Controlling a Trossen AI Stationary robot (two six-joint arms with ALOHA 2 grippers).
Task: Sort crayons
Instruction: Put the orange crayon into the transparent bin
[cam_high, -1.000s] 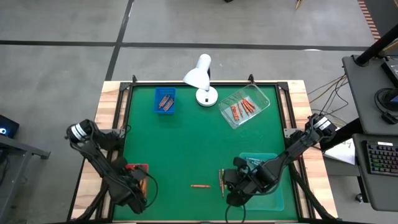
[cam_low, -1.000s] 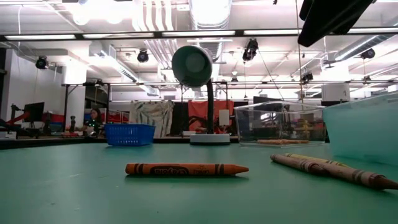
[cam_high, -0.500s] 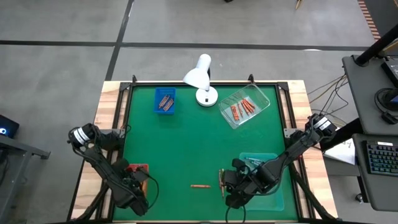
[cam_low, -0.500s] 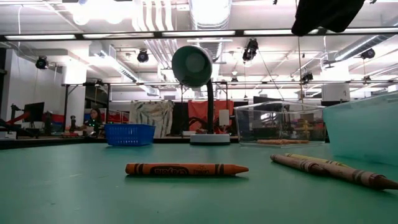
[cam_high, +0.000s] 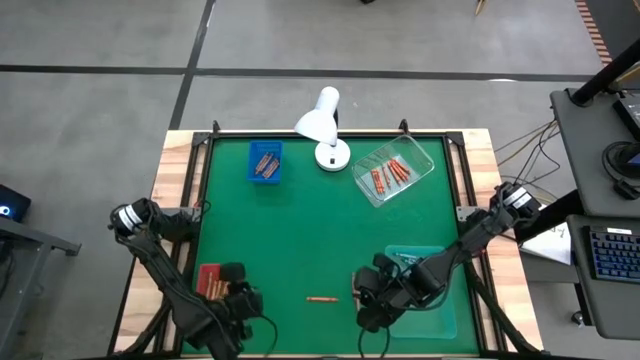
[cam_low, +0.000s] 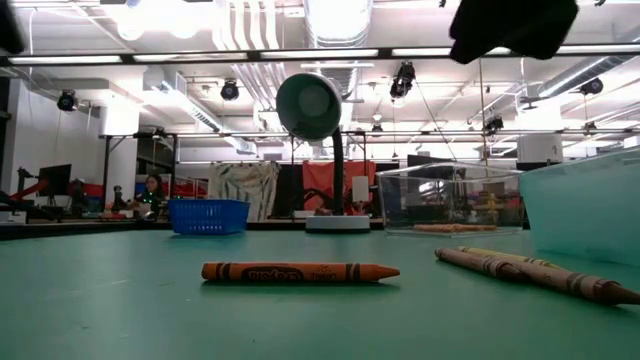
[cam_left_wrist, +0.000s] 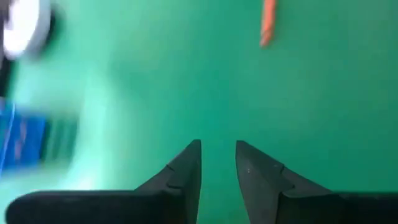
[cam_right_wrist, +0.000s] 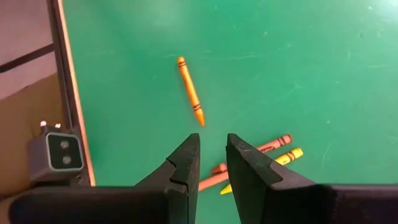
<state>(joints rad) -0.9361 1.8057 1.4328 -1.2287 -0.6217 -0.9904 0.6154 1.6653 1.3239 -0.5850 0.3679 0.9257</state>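
An orange crayon (cam_high: 321, 298) (cam_low: 300, 271) lies flat on the green mat near the front edge. To its right lie three more crayons (cam_right_wrist: 255, 158) (cam_low: 530, 272), two orange-brown and one yellow, side by side. My left gripper (cam_high: 243, 300) (cam_left_wrist: 217, 146) hovers open and empty above the mat, between the red tray (cam_high: 208, 281) and the orange crayon (cam_left_wrist: 268, 22). My right gripper (cam_high: 362, 302) (cam_right_wrist: 212, 140) hovers open and empty well above the three crayons, with the orange crayon (cam_right_wrist: 190, 98) ahead of its fingertips.
A blue basket (cam_high: 265, 162) and a clear box (cam_high: 392, 172), both holding crayons, stand at the back with a white lamp (cam_high: 325, 130) between them. A teal tray (cam_high: 428, 290) sits under my right arm. The mat's middle is bare.
My left gripper has swung off the red tray toward the table's right, toward the orange crayon, rising a little and turning about its wrist. The red tray now shows uncovered. My right gripper has rolled slightly in place.
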